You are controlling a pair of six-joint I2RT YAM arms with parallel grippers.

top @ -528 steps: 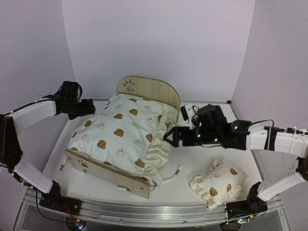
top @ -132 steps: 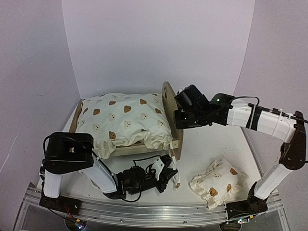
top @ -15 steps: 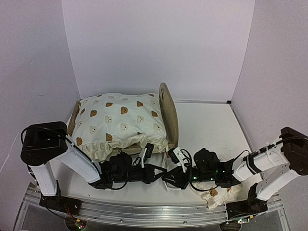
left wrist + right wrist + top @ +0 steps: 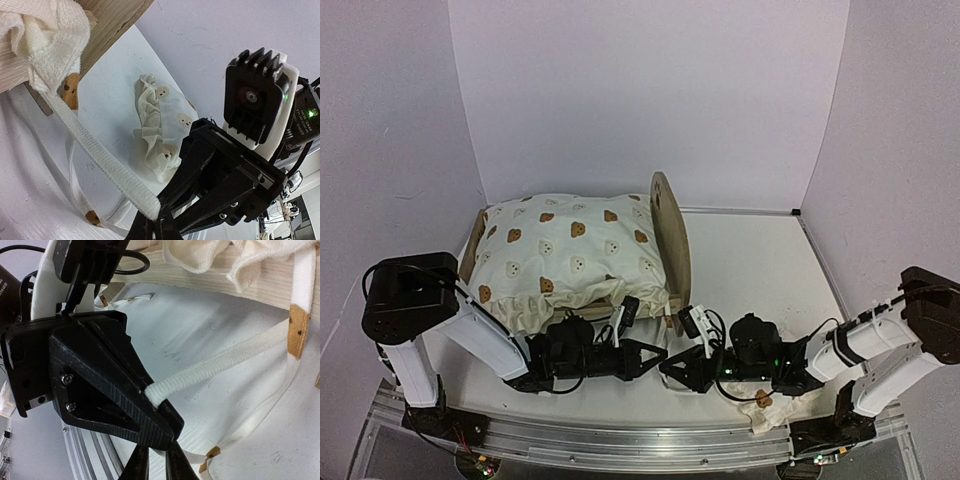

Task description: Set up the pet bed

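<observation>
Just before the pet bed [image 4: 670,238] at rear left of the tabletop [image 4: 760,260], the left gripper [image 4: 658,354] pinches a cushion tie [image 4: 100,159] between its fingers, likely for fastening, while the right gripper [image 4: 670,372] shows narrowed fingers, hold unclear.

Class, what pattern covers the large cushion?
The cushion shows brown bear faces on cream; top external view.

The top external camera looks down from high above the pet bed's [image 4: 670,235] near side, taking in the whole bed; both wrist cameras sit low, just before the bed's near rail, facing each other at close range; they share the tie strap [image 4: 95,157] [image 4: 220,365].
</observation>
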